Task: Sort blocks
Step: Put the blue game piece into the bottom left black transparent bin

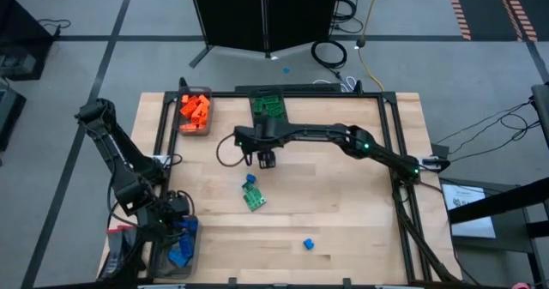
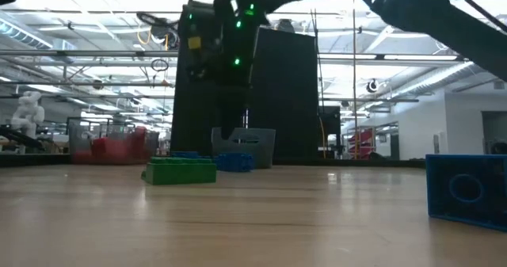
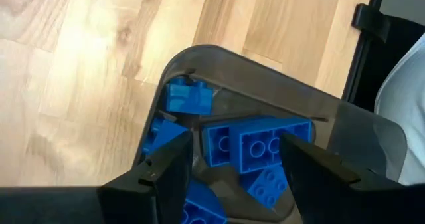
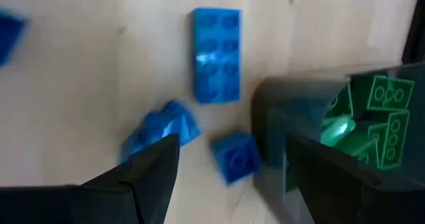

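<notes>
Closest to the lens in the low view is a lone blue block [image 2: 466, 186], hard against the right edge of the frame. From above it's the one sitting on its own at lower centre. Leave it for now, imo.

There's a pair mid-table: a green block [image 1: 254, 200] lying flat, with a small blue block [image 1: 250, 179] just beside its upper edge. I can't tell if they're touching.

Your right gripper [image 1: 266, 159] hangs above the wood just up-frame of those two, fingers spread and nothing between them. The target is a blue block right beneath the claw, hidden by the arm in the high view. The green one sits skewed rather than square to the table edges.

Your left gripper [image 3: 236, 164] is parked way off at lower left, over the bin of blue blocks [image 3: 265, 71], also spread and empty. So the right arm is clearly nearer. The green bin [image 1: 269, 107] is at top centre and the orange bin [image 1: 195, 113] at upper left.
</notes>
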Controlling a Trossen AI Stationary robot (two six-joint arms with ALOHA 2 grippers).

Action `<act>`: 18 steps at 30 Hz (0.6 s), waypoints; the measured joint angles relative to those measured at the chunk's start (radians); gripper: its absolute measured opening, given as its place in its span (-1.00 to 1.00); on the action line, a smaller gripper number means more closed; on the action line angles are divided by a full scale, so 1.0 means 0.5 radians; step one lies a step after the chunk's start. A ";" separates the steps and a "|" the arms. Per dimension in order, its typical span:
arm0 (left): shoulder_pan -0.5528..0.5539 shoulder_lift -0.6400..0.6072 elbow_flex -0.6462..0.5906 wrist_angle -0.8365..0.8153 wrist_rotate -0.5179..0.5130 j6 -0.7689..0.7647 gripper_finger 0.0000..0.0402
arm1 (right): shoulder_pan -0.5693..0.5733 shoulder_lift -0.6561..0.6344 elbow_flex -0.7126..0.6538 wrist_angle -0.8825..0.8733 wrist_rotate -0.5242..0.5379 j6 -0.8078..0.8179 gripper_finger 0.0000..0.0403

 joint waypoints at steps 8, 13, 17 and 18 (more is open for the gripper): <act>0.000 0.000 0.000 0.004 -0.037 0.012 0.11 | -0.069 0.071 0.001 0.058 -0.277 0.093 0.34; 0.000 0.000 0.000 0.005 -0.038 0.055 0.11 | -0.057 0.086 0.001 0.055 -0.311 0.119 0.34; 0.000 0.000 0.000 0.005 -0.047 0.066 0.11 | -0.051 0.088 0.001 0.052 -0.313 0.150 0.34; 0.000 0.000 0.000 0.005 -0.048 0.066 0.11 | -0.052 0.088 0.001 0.050 -0.313 0.152 0.34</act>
